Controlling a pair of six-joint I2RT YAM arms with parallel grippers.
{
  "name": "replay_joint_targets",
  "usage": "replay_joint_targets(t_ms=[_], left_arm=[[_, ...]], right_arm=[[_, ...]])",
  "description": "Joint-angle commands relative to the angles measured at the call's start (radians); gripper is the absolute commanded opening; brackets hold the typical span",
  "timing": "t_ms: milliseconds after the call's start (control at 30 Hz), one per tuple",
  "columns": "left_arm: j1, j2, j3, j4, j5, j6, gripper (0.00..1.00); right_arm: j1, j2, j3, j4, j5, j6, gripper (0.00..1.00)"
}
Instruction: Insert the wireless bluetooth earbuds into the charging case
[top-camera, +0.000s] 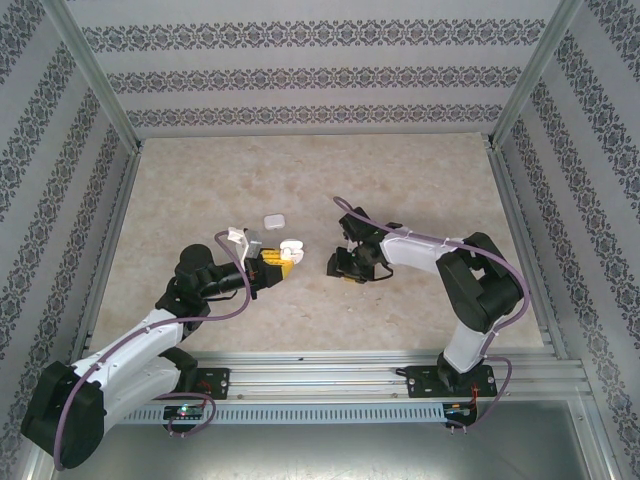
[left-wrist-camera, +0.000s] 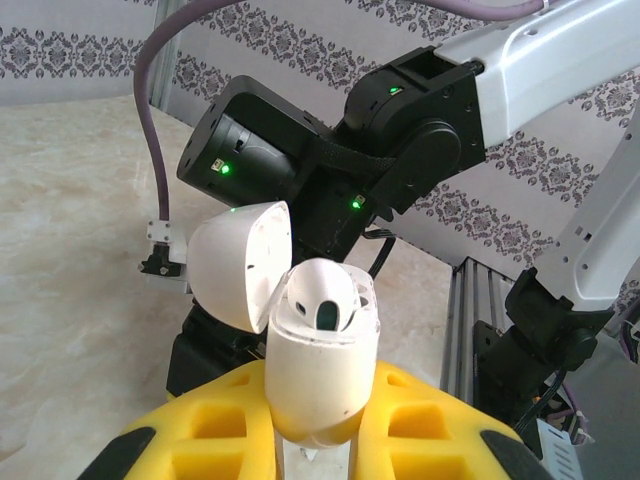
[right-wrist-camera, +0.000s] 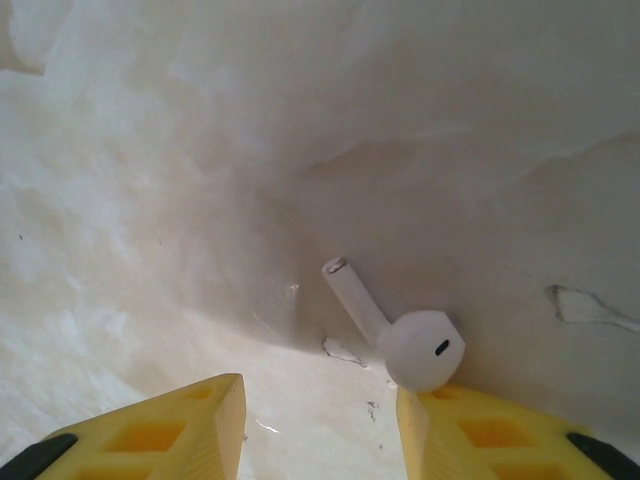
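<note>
1. The left gripper (left-wrist-camera: 320, 428) is closed on the charging case (left-wrist-camera: 320, 372). Its two yellow fingers (left-wrist-camera: 205, 432) press the lower body of the case from both sides, at the bottom centre of the left wrist view.
2. The case stands upright between the fingers. Its lid (left-wrist-camera: 235, 265) is open and swung to the left of the frame.
3. One white earbud, the seated earbud (left-wrist-camera: 322, 295), sits in the open mouth of the case with its rounded head showing above the rim.
4. In the top view the left gripper (top-camera: 272, 262) holds the case (top-camera: 291, 250) a little left of the centre of the marble table (top-camera: 400, 180).
5. The right gripper (right-wrist-camera: 320, 398) is partly open and holds nothing. Its yellow fingertips show at the lower left and lower right of the right wrist view, with bare table (right-wrist-camera: 150, 200) between them.
6. The loose earbud (right-wrist-camera: 420, 345) lies on the table at the lower right of that view. Its head is just beside the tip of the right-hand finger (right-wrist-camera: 480, 425), and I cannot tell if they touch. Its stem points to the upper left.
7. In the top view the right gripper (top-camera: 343, 265) is low over the table, near the case and to its right.
8. A small pale object (top-camera: 272, 219) lies on the table above the left gripper. It is too small to name.
</note>
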Motion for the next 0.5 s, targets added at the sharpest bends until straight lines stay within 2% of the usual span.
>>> replay_joint_targets(t_ms=[0,467], left_arm=[[-0.005,-0.004,0.007,-0.008,-0.006,0.029,0.00],[-0.006,-0.013,0.007,-0.020,-0.010,0.032,0.00]], right_arm=[[-0.030,0.032,0.044,-0.039,0.050,-0.025,0.44],[-0.080,0.104,0.215,-0.128,0.021,-0.129,0.43]])
